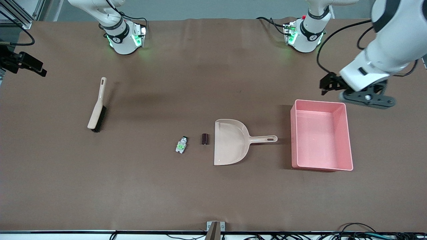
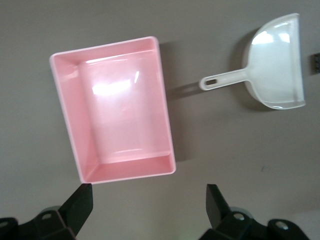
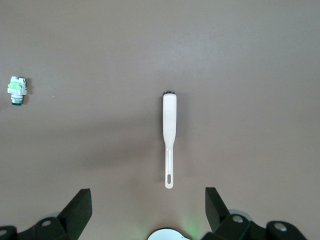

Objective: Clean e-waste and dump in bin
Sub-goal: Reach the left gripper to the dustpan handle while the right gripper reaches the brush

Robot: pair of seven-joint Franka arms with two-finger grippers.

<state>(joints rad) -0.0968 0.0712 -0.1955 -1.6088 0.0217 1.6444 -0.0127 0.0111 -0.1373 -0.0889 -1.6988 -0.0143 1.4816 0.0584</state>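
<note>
Table [image 1: 213, 200]: brown surface, both arm bases along the edge farthest from the front camera.

Bin [image 1: 347, 133]: pink rectangular open-topped tray with low walls, standing toward the left arm's end of the table. Nothing lies in it. Also seen in the left wrist view [image 2: 67, 105].

Dustpan [image 1: 230, 143]: beige, flat on the table beside the bin, on the bin's right-arm side; its handle points at the bin and stops just short of the bin's wall, its open mouth faces the e-waste. Also in the left wrist view [image 2: 280, 60].

E-waste, item one: dark maroon-black stubby cylinder [image 1: 204, 138], on the table just beside the dustpan's mouth, apart from it.

E-waste, item two: whitish-grey component [image 1: 181, 144] with a bright green part and dark tip, lying near the cylinder, toward the right arm's end. Also in the right wrist view [image 3: 16, 90].

Brush [image 1: 97, 108]: beige handle, dark bristles, lying flat toward the right arm's end, well apart from the e-waste; handle end points toward the robot bases. Also in the right wrist view [image 3: 169, 135].

Left gripper [image 1: 358, 95]: in the air over the table at the bin's edge nearest the bases; fingers spread wide, holding nothing [image 2: 150, 210].

Right gripper [image 3: 148, 212]: seen at the left edge of the front view, up over the brush; fingers spread wide, holding nothing.
</note>
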